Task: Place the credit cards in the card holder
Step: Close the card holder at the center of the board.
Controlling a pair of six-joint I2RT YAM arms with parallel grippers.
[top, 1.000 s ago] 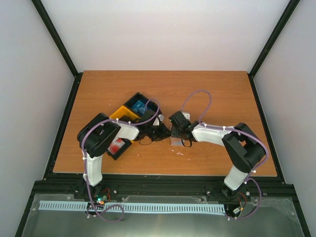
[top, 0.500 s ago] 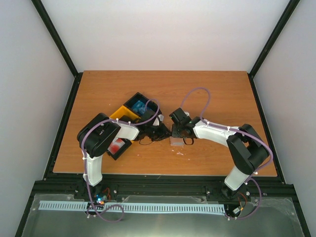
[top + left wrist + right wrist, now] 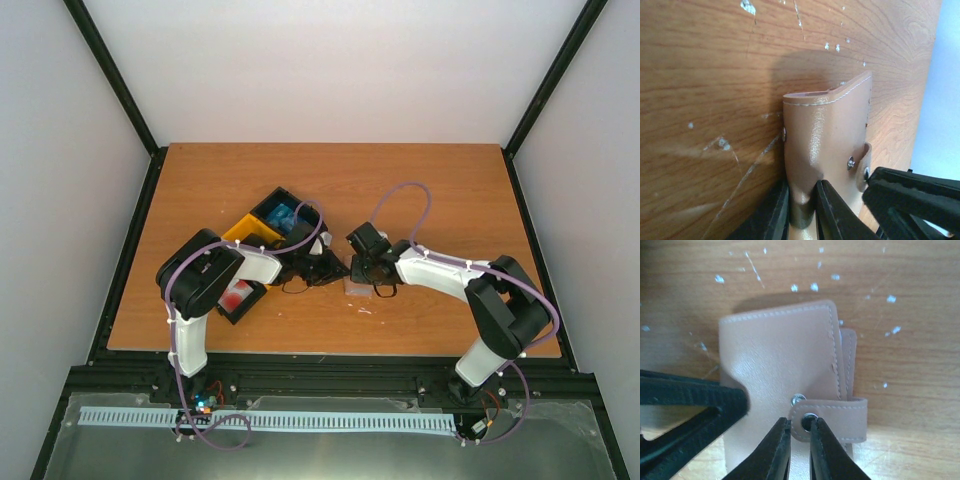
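Well left of the card holder (image 3: pixel 357 286), credit cards (image 3: pixel 238 296) sit in bins and none is loaded yet: a red-and-white one in the near black bin (image 3: pixel 226 314), a blue one (image 3: pixel 282 215) in the far black bin (image 3: pixel 284 194), the yellow bin (image 3: pixel 243 231) between those two, so the task reads as early, since the holder has to be opened first; just left of the holder, the left gripper (image 3: pixel 802 202) is clamped on the holder's left edge, leather pinched between both fingers, apparently to pin it to the table (image 3: pixel 430 190) and act as anchor while the other arm works the closure; holder itself lies folded shut on the wood, mid-table between the two arms, stitched flap up, strap wrapped round its right side; on the holder's right side, the right gripper (image 3: pixel 801 426) has its fingers nearly together, straddling the rounded stud end of the snap tab (image 3: pixel 835 411), the snap already loose; cannot tell if the tips actually pinch the tab or just bracket it; risk by my read: tab slips out, or the holder drags if the left hold gives
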